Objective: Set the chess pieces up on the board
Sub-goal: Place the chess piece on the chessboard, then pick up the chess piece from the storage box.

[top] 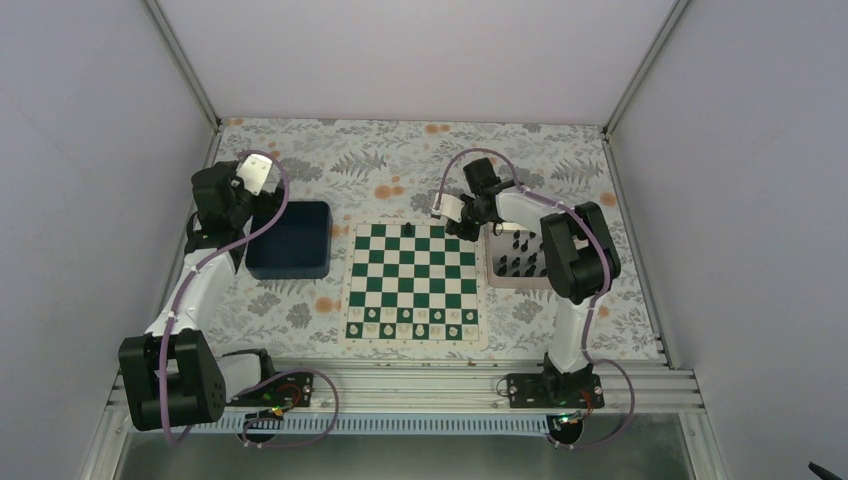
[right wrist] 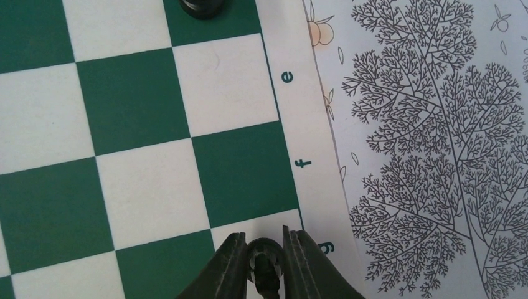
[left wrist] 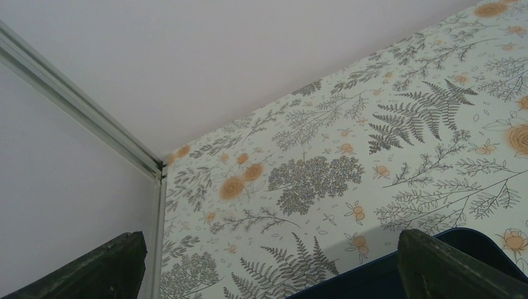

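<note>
Black piece: upright over the board, on the far-edge white square by the letter g. Right gripper straddles it from above, one finger close on either side; gripped or loose cannot be told. Further pieces probably come from the tray, just right of this claw. Left gripper: spread wide, well apart, over the bin.

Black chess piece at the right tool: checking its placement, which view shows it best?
Right wrist: small black chess piece sits close-up between the right tool's jaws. Top external: that tool covers it. Left wrist: absent.
</note>
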{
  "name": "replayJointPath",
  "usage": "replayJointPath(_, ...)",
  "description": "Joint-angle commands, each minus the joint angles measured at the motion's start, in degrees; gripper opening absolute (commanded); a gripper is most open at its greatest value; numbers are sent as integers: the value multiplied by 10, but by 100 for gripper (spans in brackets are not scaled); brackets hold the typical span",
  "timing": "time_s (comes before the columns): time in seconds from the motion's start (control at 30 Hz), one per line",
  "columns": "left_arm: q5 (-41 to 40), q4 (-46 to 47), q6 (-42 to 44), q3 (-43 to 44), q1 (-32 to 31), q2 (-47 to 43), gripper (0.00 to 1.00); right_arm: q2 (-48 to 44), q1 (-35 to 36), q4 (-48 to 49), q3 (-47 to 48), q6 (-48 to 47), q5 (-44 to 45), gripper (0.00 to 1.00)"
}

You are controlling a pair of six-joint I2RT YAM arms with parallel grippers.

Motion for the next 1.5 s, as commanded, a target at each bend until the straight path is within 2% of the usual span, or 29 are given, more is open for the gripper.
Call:
replayJointPath(0.0,4,12,7,-4,2,1,100,8,-2,10,-4,8,2,20)
replayJointPath(0.23,-2,13,7,-3,2,0,100,-30,-11,4,-6,10,-5,34)
replayJointPath(0.47,-15,21,4,-7,2,-4,100,-157,-63,-44,-8,14,-24,36)
replayJointPath(0.7,-5,20,3,-7,2,-4,100,-233,-176,-104,-42,-17,13,36)
replayJointPath(0.87,2,20,3,-7,2,-3,100,-227,-250,-125,-65,-38,-7,36)
replayJointPath(1.0,2,19,2,-6,1,0,100,-206,-255,-102,-96,-35,-5,36)
replayJointPath(1.23,0,15,3,-5,2,-4,100,-149,-254,-91,-91,-26,-10,32)
replayJointPath(1.47,-1,14,4,-7,2,-5,100,-167,-261,-120,-115,-33,-1,31)
